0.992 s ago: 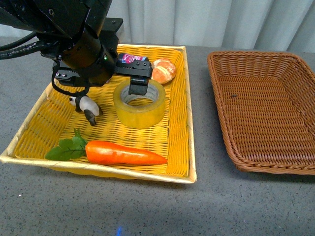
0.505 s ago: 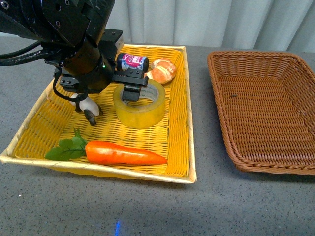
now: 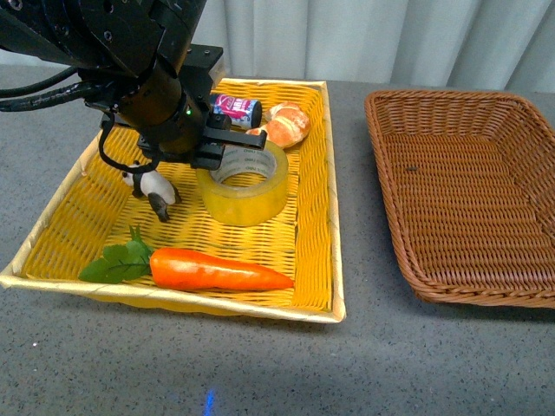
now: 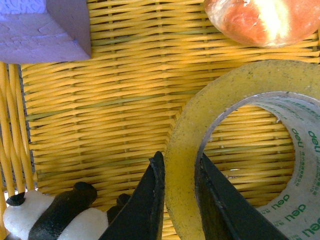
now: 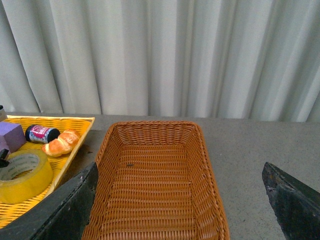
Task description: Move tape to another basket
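The tape (image 3: 246,186), a wide yellowish roll with a white printed core, rests on the floor of the yellow basket (image 3: 314,251). My left gripper (image 3: 214,154) is shut on the tape's left wall. In the left wrist view one finger (image 4: 150,200) presses the roll's outside and the other sits inside the tape (image 4: 235,90). The brown wicker basket (image 3: 473,195) lies empty to the right, and it fills the lower middle of the right wrist view as the brown wicker basket (image 5: 155,185). My right gripper (image 5: 182,200) is open on the near side of it, with nothing between its fingers.
In the yellow basket lie a panda figure (image 3: 153,190), a carrot (image 3: 215,269) with green leaves, a croissant (image 3: 288,125) and a small can (image 3: 236,109). A purple block (image 4: 42,27) shows in the left wrist view. A grey curtain hangs behind the table.
My left gripper has dropped and shifted left over the tape's rim, and its fingers have closed on the roll's left wall. The tape has moved slightly to the left.
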### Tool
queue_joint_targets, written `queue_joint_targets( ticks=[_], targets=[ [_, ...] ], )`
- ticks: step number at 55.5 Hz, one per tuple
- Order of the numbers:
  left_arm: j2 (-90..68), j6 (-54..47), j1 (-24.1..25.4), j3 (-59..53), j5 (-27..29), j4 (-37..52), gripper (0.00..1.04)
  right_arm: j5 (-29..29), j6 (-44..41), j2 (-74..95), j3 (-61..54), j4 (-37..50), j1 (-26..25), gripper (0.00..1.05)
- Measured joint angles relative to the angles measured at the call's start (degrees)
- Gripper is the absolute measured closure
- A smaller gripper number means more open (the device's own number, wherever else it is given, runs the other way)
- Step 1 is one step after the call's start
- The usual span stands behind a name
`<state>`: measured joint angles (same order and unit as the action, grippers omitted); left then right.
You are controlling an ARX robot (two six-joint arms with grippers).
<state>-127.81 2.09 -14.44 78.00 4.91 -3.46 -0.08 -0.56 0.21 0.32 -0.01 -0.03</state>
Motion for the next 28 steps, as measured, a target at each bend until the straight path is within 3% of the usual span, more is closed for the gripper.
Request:
queue_joint_targets(
  ticks=[11, 28],
  targets=[
    [0.8, -1.7, 0.0, 0.4, -2.3, -1.5, 0.90, 0.0, 0.0, 0.0, 0.0, 0.0, 0.0, 0.09],
    [8.1, -14.7, -1.4, 3.9, -14.1, -5.2, 0.90, 0.0, 0.0, 0.0, 0.0, 0.0, 0.0, 0.09]
  ],
)
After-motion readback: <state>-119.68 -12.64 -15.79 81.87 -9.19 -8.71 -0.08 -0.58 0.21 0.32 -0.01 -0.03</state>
